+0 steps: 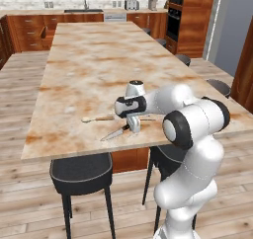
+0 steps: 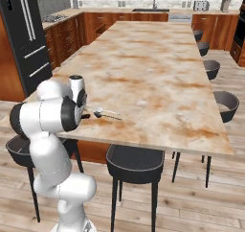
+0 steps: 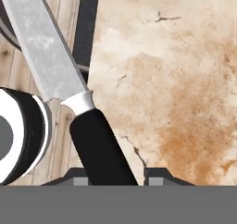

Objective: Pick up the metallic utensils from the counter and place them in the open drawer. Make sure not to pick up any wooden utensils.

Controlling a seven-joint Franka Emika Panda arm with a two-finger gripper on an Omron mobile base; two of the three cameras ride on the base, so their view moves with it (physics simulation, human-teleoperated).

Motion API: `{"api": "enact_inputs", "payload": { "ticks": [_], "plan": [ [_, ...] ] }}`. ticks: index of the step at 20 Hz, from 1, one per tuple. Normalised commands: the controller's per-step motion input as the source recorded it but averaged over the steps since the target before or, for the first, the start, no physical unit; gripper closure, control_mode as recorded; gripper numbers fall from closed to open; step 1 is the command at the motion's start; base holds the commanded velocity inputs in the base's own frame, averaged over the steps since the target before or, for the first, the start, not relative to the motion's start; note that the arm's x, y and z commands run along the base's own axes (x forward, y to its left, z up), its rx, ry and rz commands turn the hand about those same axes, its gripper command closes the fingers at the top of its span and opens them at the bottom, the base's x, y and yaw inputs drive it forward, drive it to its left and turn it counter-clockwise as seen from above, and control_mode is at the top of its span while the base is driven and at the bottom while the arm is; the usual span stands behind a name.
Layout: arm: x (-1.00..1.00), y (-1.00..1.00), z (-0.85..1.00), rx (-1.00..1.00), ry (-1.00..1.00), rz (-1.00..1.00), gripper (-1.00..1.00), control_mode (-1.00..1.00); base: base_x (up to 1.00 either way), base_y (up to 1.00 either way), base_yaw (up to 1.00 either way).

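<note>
A knife (image 1: 114, 133) with a silver blade and black handle lies near the front edge of the marbled counter (image 1: 99, 60), blade pointing left toward the edge. My gripper (image 1: 132, 126) comes down on its handle. In the hand view the black handle (image 3: 99, 144) runs up between my gripper's (image 3: 115, 174) two tips, which are not yet closed on it. The tan wooden spoon (image 1: 97, 118) lies just behind the knife, to the gripper's left. A slim grey metal spoon (image 2: 106, 113) rests on the gripper's right. The drawer is out of view.
A dark stool (image 1: 81, 170) stands under the counter's front edge below the knife, another (image 2: 135, 161) further right. More stools (image 2: 225, 101) line the right side. A wall counter with a sink (image 1: 84, 10) runs along the back.
</note>
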Motion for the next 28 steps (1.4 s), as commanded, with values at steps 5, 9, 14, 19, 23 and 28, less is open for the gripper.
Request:
{"api": "enact_inputs", "payload": {
  "ticks": [5, 9, 14, 19, 23, 28],
  "plan": [
    [-0.25, 0.0, 0.89, 0.05, 0.0, -0.14, 1.0, -1.0, 0.0, 0.0, 0.0],
    [-0.28, 0.0, 0.77, 0.0, 0.0, -0.16, 1.0, -1.0, 0.0, 0.0, 0.0],
    [-0.34, 0.0, 0.59, 0.0, 0.0, -0.15, 1.0, -1.0, 0.0, 0.0, 0.0],
    [-0.35, 0.0, 0.47, 0.0, 0.03, -0.16, 1.0, -1.0, 0.0, 0.0, 0.0],
    [-0.47, 0.0, 0.26, 0.0, 0.06, -0.2, 1.0, -1.0, 0.0, 0.0, 0.0],
    [-0.23, 0.0, 0.02, 0.0, 0.0, -0.09, 1.0, 1.0, -0.49, 0.08, -0.03]
  ]
}}
